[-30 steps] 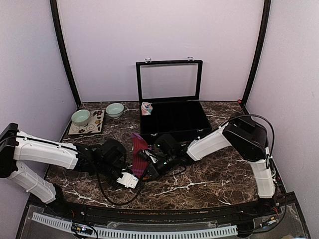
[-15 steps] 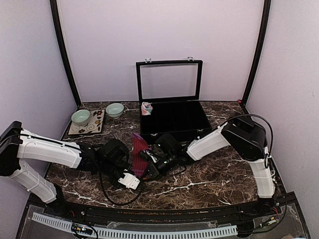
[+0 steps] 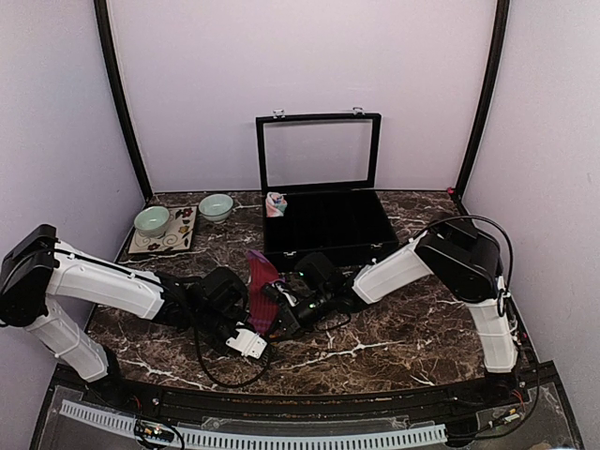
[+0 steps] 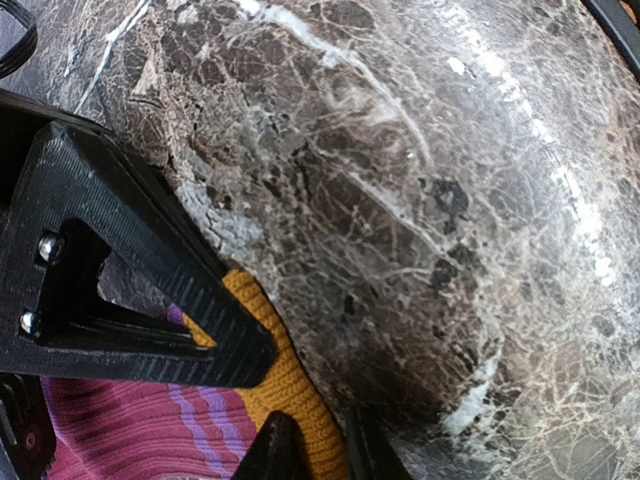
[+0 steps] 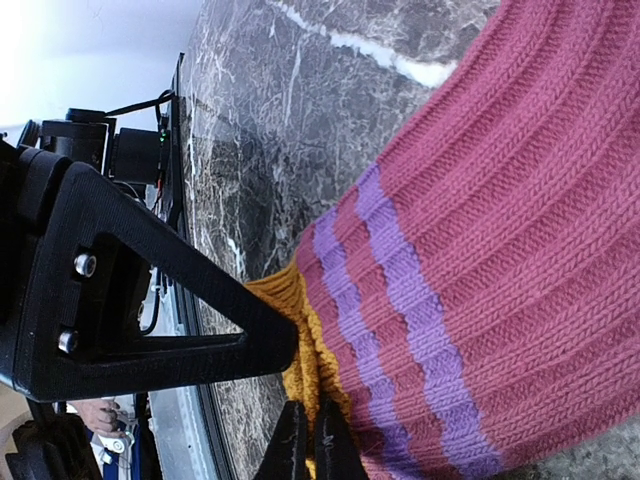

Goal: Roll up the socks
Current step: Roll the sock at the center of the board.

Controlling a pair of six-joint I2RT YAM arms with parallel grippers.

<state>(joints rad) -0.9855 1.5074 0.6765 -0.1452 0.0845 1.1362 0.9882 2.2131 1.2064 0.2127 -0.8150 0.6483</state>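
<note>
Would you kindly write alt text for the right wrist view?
The right gripper pinches the orange cuff of a maroon sock with purple stripes, which fills the right of the frame. Dark marble table lies behind.

Pale lilac walls closed in the back and both sides of the frame, evenly lit — black posts ran up the rear corners. Below lay a dark brown marble tabletop, veined white.
</note>
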